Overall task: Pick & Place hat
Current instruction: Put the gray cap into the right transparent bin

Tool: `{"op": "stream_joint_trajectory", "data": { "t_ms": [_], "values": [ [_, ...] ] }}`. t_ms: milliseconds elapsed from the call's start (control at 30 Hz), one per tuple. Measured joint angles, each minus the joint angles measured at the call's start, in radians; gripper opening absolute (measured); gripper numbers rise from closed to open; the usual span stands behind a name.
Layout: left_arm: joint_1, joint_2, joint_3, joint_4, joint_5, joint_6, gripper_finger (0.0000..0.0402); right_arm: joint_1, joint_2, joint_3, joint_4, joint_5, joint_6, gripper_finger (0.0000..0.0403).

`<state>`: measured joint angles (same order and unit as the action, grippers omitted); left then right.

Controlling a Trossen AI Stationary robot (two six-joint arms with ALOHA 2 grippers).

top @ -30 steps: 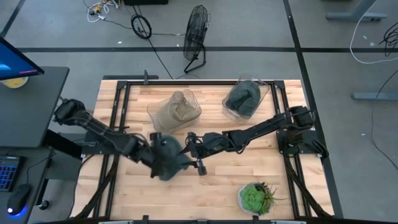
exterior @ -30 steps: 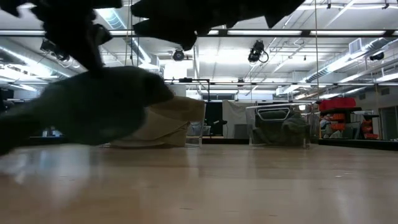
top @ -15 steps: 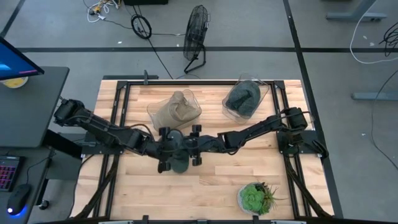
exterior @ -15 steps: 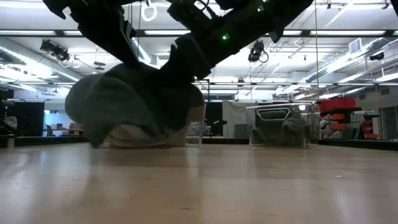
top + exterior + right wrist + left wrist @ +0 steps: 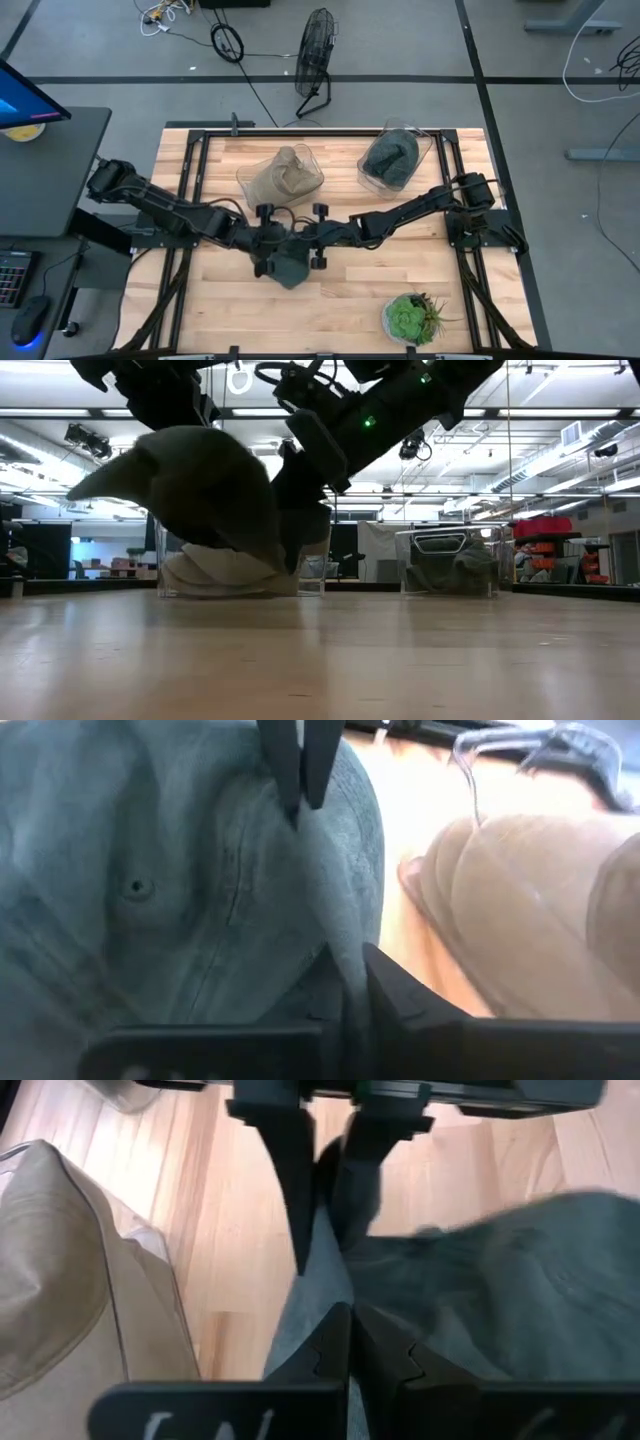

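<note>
Both grippers' fingers [image 5: 345, 1342] [image 5: 350, 982] pinch grey hat [image 5: 288, 262]; low view alone shows it lifted off table [image 5: 400, 660].

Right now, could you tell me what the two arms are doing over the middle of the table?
Both arms meet at the centre of the wooden table, holding one dark grey-green cloth cap between them. The left hand and the right hand are each shut on the cap's fabric, and in the low view it hangs clear of the tabletop. Behind them stand two clear plastic bins, one holding a tan cap, the other a dark cap. A small green potted plant sits near the front edge.
</note>
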<state>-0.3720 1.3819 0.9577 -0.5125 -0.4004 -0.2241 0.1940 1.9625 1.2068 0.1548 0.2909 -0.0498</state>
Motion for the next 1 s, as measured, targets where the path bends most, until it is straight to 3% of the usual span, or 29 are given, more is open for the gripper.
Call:
{"op": "stream_joint_trajectory", "data": {
  "t_ms": [200, 467, 700, 1000],
  "values": [
    [0.003, -0.001, 0.002, 0.002, 0.003, 0.001, 0.0045, 0.040, 0.000, 0.050, -0.117, 0.003, 0.089, 0.0033],
    [0.005, -0.001, 0.002, -0.002, -0.018, -0.052, 0.0139, 0.086, -0.002, 0.220, -0.594, 0.061, 0.235, 0.0009],
    [0.004, -0.001, 0.002, -0.002, -0.029, -0.095, 0.0172, 0.128, -0.043, 0.454, -1.235, 0.349, 0.504, 0.0012],
    [0.004, -0.001, 0.002, 0.004, -0.029, -0.126, 0.0166, 0.099, -0.177, 0.574, -1.726, 0.608, 0.884, 0.0013]
  ]
}}
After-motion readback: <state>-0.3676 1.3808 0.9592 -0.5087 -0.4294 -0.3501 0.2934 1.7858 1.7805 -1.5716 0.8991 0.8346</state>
